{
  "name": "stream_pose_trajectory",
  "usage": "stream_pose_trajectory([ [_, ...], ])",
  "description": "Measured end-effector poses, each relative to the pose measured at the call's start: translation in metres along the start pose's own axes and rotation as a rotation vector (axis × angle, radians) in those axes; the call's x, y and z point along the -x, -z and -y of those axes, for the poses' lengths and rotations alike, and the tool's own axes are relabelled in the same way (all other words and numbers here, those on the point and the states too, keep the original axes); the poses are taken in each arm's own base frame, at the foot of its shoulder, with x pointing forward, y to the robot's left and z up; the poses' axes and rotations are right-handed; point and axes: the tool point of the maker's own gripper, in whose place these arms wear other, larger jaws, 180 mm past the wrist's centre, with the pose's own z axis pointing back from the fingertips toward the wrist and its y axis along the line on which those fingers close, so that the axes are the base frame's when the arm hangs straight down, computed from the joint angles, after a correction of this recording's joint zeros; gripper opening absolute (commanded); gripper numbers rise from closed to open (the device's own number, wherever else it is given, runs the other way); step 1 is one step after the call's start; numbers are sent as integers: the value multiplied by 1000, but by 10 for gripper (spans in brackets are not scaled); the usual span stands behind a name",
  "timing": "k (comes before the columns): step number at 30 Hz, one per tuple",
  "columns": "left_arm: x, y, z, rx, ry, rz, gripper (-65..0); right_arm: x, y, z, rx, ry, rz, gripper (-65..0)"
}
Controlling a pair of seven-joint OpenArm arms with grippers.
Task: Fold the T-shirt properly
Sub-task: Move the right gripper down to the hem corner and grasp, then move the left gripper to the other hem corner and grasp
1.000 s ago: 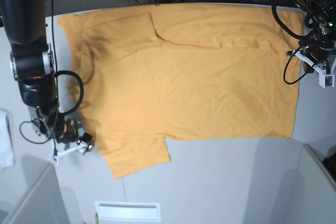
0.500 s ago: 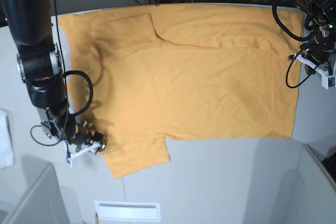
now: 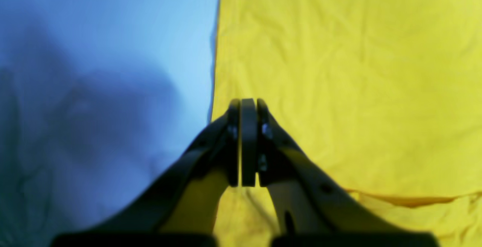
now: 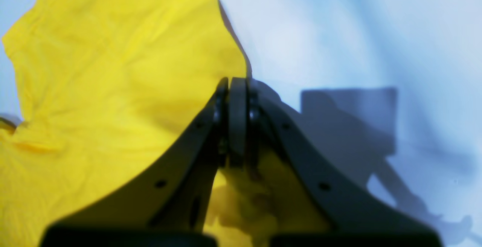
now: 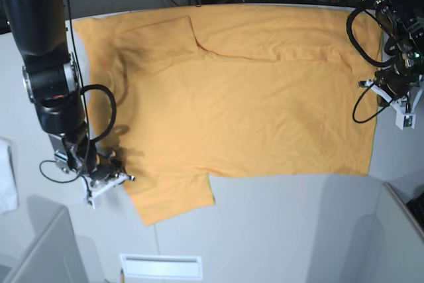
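Claws both pressed together: right gripper (image 5: 126,178) pinches the T-shirt (image 5: 252,104) sleeve lower left, left gripper (image 5: 383,91) in the air above the hem, probably prepping a fold.

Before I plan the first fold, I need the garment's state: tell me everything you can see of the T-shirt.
The T-shirt is plain light orange, soft wrinkled fabric, spread mostly flat across the table with its length running side to side in the base view. One short sleeve points toward the near edge; the far sleeve is folded onto the body, making a long crease. The right end effector is shut at the near sleeve's edge, fabric bunched beneath it. The left end effector is shut in the air above the opposite hem edge.
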Motion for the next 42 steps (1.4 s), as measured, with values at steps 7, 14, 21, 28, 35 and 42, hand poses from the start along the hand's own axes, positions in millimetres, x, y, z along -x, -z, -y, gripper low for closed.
stream_pose_trajectory([
  [7, -18, 40, -36, -86, -74, -86, -323, 1, 1, -4, -6, -1, -8, -650],
  [14, -86, 71, -38, -93, -89, 13, -156, 1, 1, -3, -6, 0, -8, -650],
  [21, -94, 127, -12, -1, -55, -24, -156, 1, 0, -2, -4, 0, -9, -650],
  [28, -115, 145, 0, 54, -121, 55, -156, 0, -1, 1, -1, -1, -10, -650],
  [35, -109, 162, -8, 2, -226, 95, -156, 2, -1, 2, -1, -1, -10, -650],
  [42, -103, 169, 2, 21, -251, 97, -156, 3, -1, 2, -5, 4, -6, -650],
])
